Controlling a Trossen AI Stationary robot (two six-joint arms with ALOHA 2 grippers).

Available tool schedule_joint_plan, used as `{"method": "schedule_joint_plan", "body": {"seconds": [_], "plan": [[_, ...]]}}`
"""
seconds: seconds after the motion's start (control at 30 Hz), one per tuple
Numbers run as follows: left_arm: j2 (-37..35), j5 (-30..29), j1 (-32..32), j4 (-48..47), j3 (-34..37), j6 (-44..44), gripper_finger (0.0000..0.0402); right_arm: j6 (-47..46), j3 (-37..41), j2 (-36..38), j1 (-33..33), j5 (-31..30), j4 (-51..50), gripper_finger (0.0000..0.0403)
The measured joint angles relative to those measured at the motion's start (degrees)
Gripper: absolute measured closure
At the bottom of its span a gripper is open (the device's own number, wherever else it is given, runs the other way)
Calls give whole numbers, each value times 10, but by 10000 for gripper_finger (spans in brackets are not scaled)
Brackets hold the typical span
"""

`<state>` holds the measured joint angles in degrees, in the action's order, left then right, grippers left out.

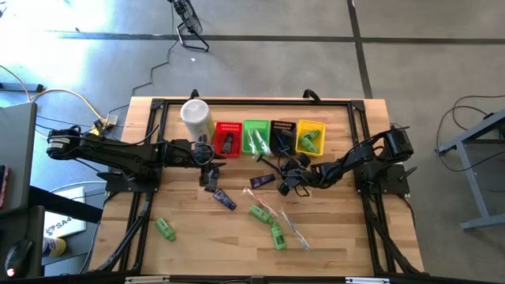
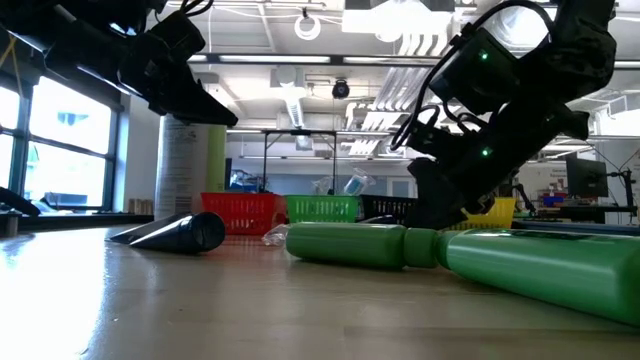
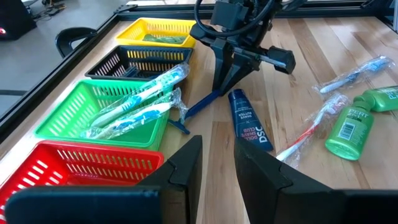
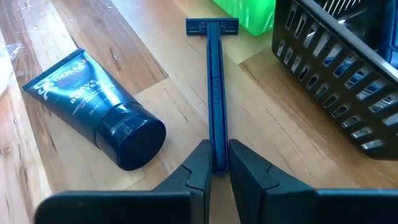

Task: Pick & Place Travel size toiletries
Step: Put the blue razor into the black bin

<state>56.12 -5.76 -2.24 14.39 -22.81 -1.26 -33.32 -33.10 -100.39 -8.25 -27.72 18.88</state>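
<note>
A blue razor (image 4: 214, 81) lies flat on the wood table beside the black basket (image 4: 339, 56), its head (image 4: 211, 26) toward the green basket (image 3: 93, 118). My right gripper (image 4: 216, 165), also (image 1: 286, 178), is shut on its handle. A navy tube (image 4: 102, 112) lies next to the razor. More toiletries lie on the table: green bottles (image 1: 259, 213) (image 1: 165, 229), a second navy tube (image 1: 223, 198) and wrapped toothbrushes (image 1: 284, 221). My left gripper (image 3: 217, 163), also (image 1: 210, 163), hovers in front of the red basket (image 1: 228, 139), open on nothing. My right gripper pinches the razor's handle at its free end (image 4: 216, 149) between its two fingers. The fingers slant down from the table's right side and lie in line with the handle. The razor lies flat on the table, head away from the gripper.
Four baskets stand in a row at the back: red, green, black (image 1: 282, 136) and yellow (image 1: 310, 137). Wrapped toothbrushes (image 3: 140, 99) lie in the green one, a green bottle in the yellow. A tall white canister (image 1: 196, 118) stands left of the red basket. Bare wood lies toward the near edge.
</note>
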Motion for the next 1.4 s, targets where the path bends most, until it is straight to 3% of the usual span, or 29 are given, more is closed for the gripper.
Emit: {"method": "schedule_joint_plan", "body": {"seconds": [0.23,0.83,1.1,1.4], "plan": [[0,0,0,0,0,0,313,0,2,30,-10,22,-24,376],[0,3,0,0,0,0,313,5,1,173,-66,3,-72,376],[0,3,0,0,0,0,313,6,1,224,-83,-109,-66,376],[0,2,0,0,0,0,313,-27,1,216,-71,-213,-46,376]]}}
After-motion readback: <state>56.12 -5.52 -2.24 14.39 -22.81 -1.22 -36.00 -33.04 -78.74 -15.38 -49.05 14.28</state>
